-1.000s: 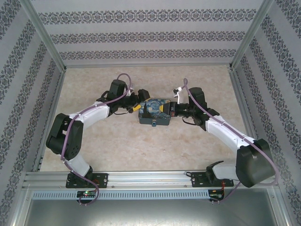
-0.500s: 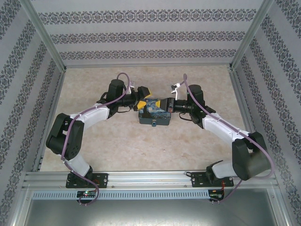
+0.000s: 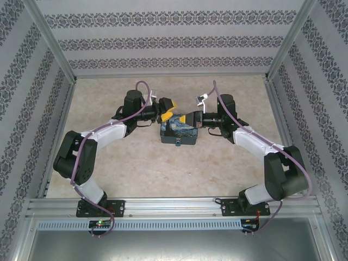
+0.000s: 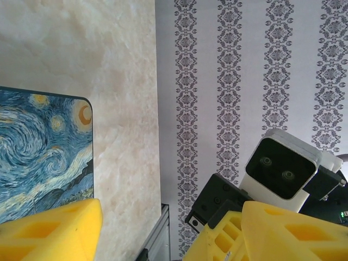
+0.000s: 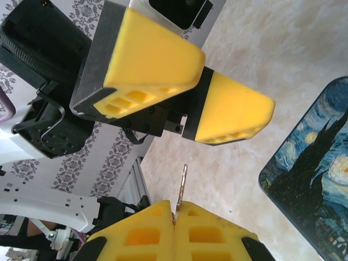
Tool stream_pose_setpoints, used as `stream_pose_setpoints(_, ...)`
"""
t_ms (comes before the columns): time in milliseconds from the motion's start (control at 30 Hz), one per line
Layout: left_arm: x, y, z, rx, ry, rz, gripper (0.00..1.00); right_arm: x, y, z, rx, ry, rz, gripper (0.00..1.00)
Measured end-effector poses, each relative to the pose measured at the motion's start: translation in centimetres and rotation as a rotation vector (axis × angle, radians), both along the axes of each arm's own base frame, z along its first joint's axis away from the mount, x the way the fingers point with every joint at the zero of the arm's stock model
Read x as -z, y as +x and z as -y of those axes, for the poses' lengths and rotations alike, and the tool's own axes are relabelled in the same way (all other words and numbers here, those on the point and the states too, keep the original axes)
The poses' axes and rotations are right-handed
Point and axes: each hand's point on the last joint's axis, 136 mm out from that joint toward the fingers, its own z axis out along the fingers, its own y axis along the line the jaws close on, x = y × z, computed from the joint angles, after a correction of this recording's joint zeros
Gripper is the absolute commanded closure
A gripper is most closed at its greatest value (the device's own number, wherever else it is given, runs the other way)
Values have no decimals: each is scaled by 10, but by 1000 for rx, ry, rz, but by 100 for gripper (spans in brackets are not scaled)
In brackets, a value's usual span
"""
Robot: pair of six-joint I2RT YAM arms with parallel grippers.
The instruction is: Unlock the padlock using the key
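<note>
Above the far edge of the tin (image 3: 182,135), the right pincer (image 5: 175,212) clamps the key (image 5: 182,185), blade pointing at the left pincer (image 5: 182,122), jaws apart; the padlock (image 3: 178,144) sits against the tin's near side.

The tin (image 3: 178,133) lies mid-table, with the padlock (image 3: 178,144) at its near side. Just beyond its far edge, the left gripper (image 3: 166,110) faces the right gripper (image 5: 175,213), with the key (image 5: 182,185) between them.

The key (image 5: 183,185) mostly hidden between pads (image 5: 212,231) (tin (image 5: 315,179) edge-cropped).
</note>
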Motion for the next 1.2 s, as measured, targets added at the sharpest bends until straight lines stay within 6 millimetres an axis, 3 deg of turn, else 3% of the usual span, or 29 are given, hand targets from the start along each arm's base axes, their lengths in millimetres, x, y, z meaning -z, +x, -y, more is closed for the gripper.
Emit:
stream_pose_setpoints(667,0,-15,39,100,-15,13,53,2,3,-1,-4,2,-1,100)
stream_pose_setpoints(867,2,-17,44,109,-19,10,68,7,5,-2,-2,-4,-14,100)
stream_pose_setpoints(1133,-5,-16,47,110,-34,30,100,11,7,1,11,-8,-27,100)
stream_pose_setpoints(1200,-4,-15,47,107,-34,32,100,12,8,3,17,-8,-29,95)
